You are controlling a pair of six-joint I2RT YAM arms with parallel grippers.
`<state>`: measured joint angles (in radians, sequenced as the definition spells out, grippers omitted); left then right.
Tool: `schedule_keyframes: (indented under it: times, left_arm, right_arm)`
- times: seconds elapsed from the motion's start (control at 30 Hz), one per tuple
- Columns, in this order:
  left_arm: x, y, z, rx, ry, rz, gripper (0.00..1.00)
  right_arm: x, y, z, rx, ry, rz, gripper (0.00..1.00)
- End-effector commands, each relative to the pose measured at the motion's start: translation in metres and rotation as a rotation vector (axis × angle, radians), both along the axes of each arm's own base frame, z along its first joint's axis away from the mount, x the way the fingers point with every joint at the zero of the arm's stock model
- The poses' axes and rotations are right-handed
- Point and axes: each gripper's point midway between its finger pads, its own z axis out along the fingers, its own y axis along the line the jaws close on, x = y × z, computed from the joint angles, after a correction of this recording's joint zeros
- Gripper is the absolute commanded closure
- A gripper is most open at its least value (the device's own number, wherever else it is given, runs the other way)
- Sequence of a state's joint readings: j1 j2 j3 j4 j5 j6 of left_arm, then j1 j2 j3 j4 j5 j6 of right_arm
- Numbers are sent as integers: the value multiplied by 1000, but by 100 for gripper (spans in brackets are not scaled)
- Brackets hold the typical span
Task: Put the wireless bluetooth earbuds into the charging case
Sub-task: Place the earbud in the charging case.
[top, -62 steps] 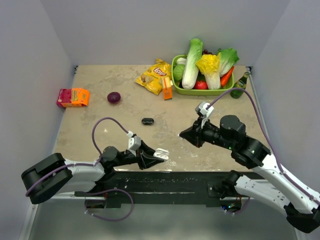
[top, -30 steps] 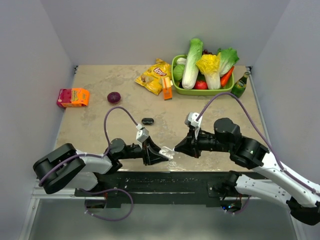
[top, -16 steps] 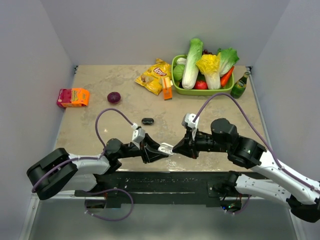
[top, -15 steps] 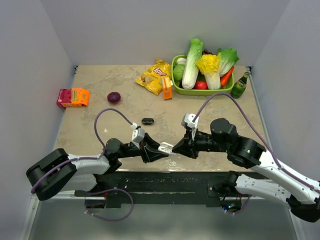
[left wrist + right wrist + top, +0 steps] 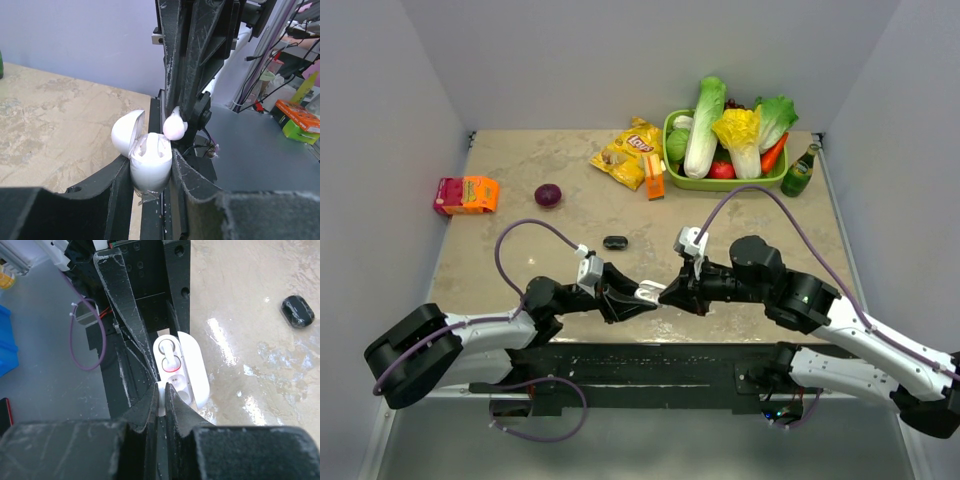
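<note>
Tabletop edge [image 5: 740,330]: left claw [image 5: 643,294] opposite right claw [image 5: 667,295]

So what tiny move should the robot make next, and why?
Probably ease the right end effector a touch closer, so the white earbud it pinches slides into the open charging case. The bud sits just off the case's mouth, the lid is flipped back, and the left end effector grips the case by its sides.

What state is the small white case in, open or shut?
Open. The white case, clamped in the left gripper, has its lid tipped back, and the sockets inside are showing.
</note>
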<state>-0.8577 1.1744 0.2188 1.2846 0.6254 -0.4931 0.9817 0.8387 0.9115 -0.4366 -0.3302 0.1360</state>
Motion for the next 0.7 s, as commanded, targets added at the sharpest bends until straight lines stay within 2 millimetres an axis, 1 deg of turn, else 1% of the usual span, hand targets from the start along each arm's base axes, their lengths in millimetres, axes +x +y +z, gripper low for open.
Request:
schedule_keyframes:
  times: [0.0,0.1,0.23,0.67]
  left_arm:
    - [-30,35,111,-420,-401,6,100]
    - [-30,35,111,-423,-401,5,100]
    - [-31,36,112,-426,-401,3,100]
    - [-32,38,118,-443,-405,2,100]
  right_arm:
    - [11,3,15,38,-74,-35,100]
    - [15,2,16,34,-85,-45,100]
    - [17,3,10,16,-83,-51,100]
    - [15,6,4,8,-70,-34,100]
